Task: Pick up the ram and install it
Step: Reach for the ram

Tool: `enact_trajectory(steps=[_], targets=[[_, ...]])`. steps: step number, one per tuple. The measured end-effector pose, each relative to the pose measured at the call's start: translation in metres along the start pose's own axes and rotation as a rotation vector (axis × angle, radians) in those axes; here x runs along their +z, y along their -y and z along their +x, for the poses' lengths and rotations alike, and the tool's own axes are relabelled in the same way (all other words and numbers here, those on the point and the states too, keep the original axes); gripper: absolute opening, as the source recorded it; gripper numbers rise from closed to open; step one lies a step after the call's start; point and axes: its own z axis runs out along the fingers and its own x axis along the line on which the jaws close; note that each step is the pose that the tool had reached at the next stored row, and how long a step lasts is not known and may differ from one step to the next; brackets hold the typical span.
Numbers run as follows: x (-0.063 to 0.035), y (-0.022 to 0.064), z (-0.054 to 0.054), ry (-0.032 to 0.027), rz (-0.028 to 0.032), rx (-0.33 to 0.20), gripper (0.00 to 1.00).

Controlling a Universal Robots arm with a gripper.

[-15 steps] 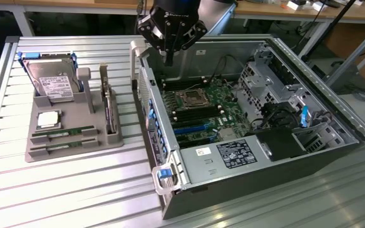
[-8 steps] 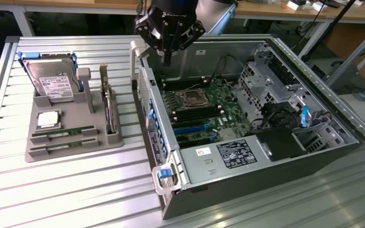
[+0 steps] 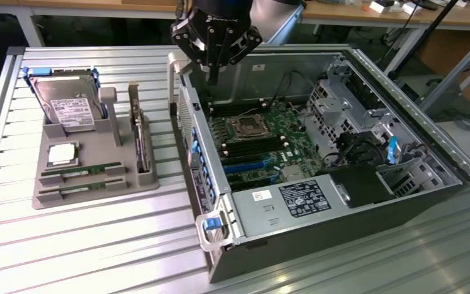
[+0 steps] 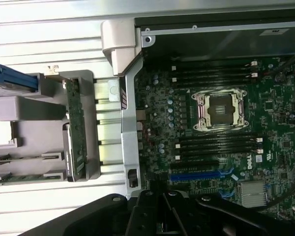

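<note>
Nearest the wrist camera sits the gripper [image 4: 162, 216], its dark fingers drawn close together with nothing between them. In the exterior view it hangs over the far corner of the open computer case [image 3: 341, 239], above the motherboard [image 3: 259, 144] and well apart from the ram [image 3: 81, 169]. The ram lies untouched in the grey tray [image 3: 71, 200] beside the case — two green sticks, each seated in its own slot, apparently on edge, probably so the thin board stands free for a pinch across its faces. Its long axis runs toward the case wall, roughly parallel to the empty memory slots [image 4: 219, 142] flanking the processor socket [image 4: 221, 110] — an alignment that seems deliberate.
</note>
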Motion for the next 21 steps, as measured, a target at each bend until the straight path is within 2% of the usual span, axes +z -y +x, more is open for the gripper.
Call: enact_trajectory(steps=[21], targets=[[-0.0003, 0.0008, 0.011, 0.0000, 0.0000, 0.000, 0.10]])
